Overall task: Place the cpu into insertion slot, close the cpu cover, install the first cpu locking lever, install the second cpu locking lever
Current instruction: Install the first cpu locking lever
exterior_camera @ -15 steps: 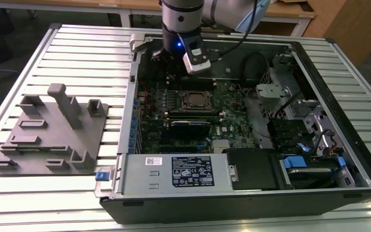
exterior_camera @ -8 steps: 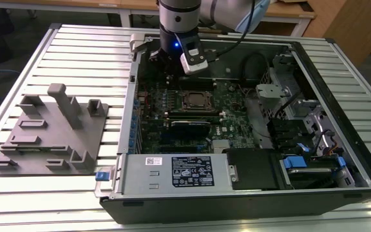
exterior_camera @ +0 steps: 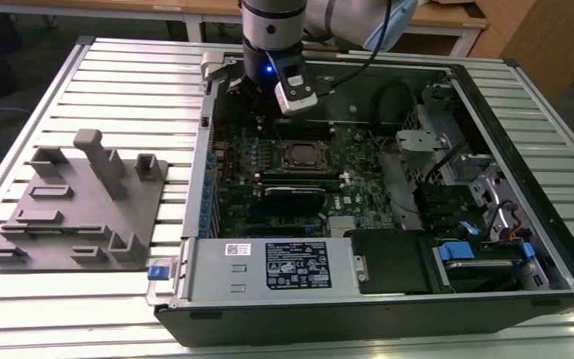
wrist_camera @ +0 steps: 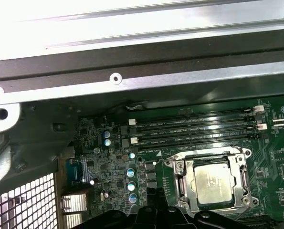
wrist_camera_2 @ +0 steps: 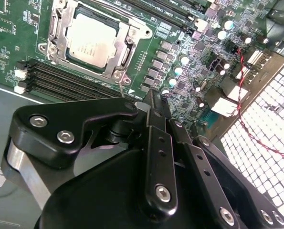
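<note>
Hovering beside the socket, gripper (wrist_camera_2: 153, 98) pinched closed with nothing in it.
cpu (wrist_camera_2: 91, 40) sits in the insertion slot (wrist_camera_2: 105, 19), framed by the cpu cover (wrist_camera_2: 60, 36) (light and stiff, probably fragile underneath), so grab by the edges only.

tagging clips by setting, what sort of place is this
Probably a robotics lab or workshop: an open black desktop computer case lies on a ribbed silver metal slat table, beside a grey moulded fixture block, with pale wooden desks behind.
</note>
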`<state>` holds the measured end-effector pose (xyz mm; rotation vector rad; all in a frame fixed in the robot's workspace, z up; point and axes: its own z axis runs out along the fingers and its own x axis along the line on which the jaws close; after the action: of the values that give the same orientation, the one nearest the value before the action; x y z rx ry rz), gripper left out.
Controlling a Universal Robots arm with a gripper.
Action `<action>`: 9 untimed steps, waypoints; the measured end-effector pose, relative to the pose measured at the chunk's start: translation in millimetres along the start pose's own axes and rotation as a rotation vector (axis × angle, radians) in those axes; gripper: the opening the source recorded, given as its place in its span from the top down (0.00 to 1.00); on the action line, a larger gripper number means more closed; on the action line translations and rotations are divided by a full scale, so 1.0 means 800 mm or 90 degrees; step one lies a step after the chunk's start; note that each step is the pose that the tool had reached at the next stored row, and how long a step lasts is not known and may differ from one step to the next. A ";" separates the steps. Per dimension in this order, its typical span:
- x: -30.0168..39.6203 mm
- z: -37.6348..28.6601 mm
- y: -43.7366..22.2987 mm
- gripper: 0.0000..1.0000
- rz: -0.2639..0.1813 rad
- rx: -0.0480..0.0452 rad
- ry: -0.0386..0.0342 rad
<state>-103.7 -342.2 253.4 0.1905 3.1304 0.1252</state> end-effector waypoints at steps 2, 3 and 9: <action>0.0002 -0.0001 -0.0001 0.90 0.000 -0.0001 0.0002; 0.0003 -0.0001 -0.0002 0.90 0.000 -0.0022 0.0004; 0.0009 0.0000 -0.0006 0.90 0.000 -0.0211 0.0026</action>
<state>-104.5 -342.5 253.3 0.1910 3.1299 0.1776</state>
